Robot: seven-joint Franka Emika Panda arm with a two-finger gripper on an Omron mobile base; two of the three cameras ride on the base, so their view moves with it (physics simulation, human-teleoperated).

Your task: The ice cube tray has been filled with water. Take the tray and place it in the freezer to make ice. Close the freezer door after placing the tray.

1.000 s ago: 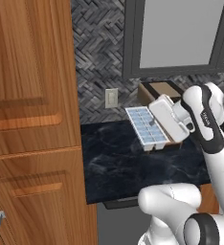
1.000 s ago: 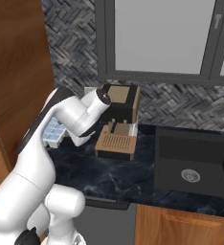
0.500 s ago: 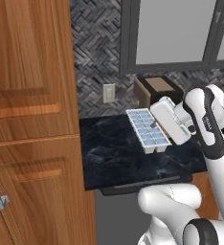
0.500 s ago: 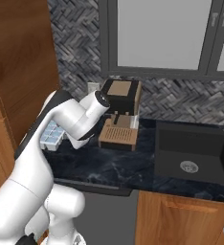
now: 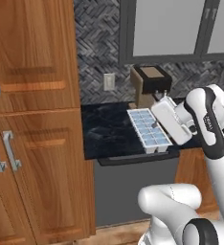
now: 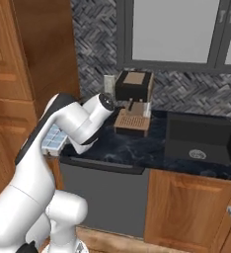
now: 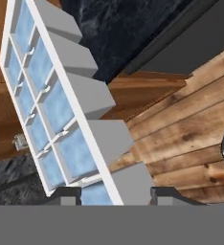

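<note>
The tool [image 7: 112, 194] pinches the tray [image 5: 149, 129] near the middle of one long side, a dark tip [image 7: 68, 195] on either side of that rim; in the hand view the tray runs away from the tips toward 11 o'clock, its two rows of cells full of pale blue water [image 7: 56, 107], and its grey cell walls show along its 3 o'clock side; in the left base view the tray sits at 9 o'clock of the white hand, roughly level, held clear above the front edge of the dark bench [image 5: 106, 131]; its far end points toward the backsplash and its near end overhangs the bench edge; in the right base view only part of the tray [image 6: 55, 137] shows between the forearm and the hand, near the bench's left end; a brown coffee machine [image 6: 134, 89] stands on the bench by the wall, behind the tray; a sink [image 6: 199, 141] lies at 3 o'clock of it, well apart from the tray; wooden cabinets [image 5: 35, 119] rise at 9 o'clock of the bench.
</note>
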